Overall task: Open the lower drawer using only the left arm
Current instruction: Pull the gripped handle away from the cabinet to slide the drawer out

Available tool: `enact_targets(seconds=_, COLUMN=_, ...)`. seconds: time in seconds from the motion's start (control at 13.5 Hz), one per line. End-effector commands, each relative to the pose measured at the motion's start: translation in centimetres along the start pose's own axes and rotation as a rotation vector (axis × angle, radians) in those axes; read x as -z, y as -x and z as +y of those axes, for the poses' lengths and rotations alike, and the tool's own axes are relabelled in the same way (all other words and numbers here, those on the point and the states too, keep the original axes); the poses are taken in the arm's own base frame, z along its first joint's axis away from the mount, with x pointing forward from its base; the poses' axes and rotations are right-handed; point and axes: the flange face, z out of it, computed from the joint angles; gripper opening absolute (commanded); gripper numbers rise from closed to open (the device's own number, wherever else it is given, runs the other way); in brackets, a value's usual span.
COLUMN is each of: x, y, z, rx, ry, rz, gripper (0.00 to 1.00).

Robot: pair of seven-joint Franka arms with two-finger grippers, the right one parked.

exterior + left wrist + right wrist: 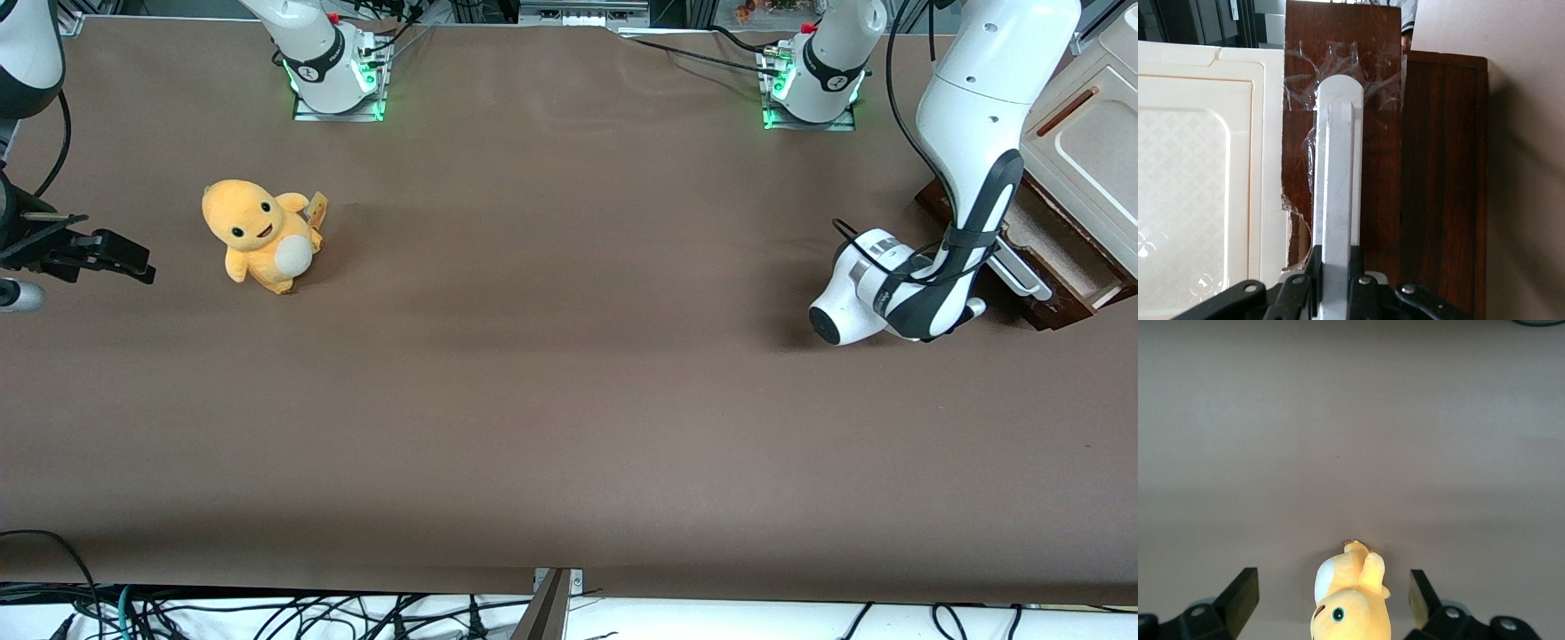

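At the counter's working-arm end, the tool (1336, 280) is clamped on the handle (1337, 180) of the part-open drawer (1053, 258). A crooked pull could slip off the handle or jam the drawer.

no words, brands or numbers can be read anywhere in these views. the small orange tag on the plush toy (258, 234), lying toward the parked arm's end of the table, is too small to read. the round dark marks on the collars of the white arm bases (333, 67) show only an unreadable symbol. the left arm's gripper (1336, 288), at the white bar handle (1338, 180) of the lower drawer (1441, 167), bears no visible lettering, nor does the cream cabinet panel (1198, 187).
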Motion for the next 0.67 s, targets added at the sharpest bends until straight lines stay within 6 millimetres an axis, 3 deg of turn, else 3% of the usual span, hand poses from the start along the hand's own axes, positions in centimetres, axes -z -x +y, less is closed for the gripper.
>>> enact_targets(seconds=0.0, x=1.75, y=0.05, z=-1.16, rx=0.003, ry=-0.016, rz=-0.025, gripper=0.02)
enact_targets(seconds=0.59, x=2.14, y=-0.22, z=-1.18, rx=-0.004, ry=-0.018, rz=-0.026, gripper=0.02)
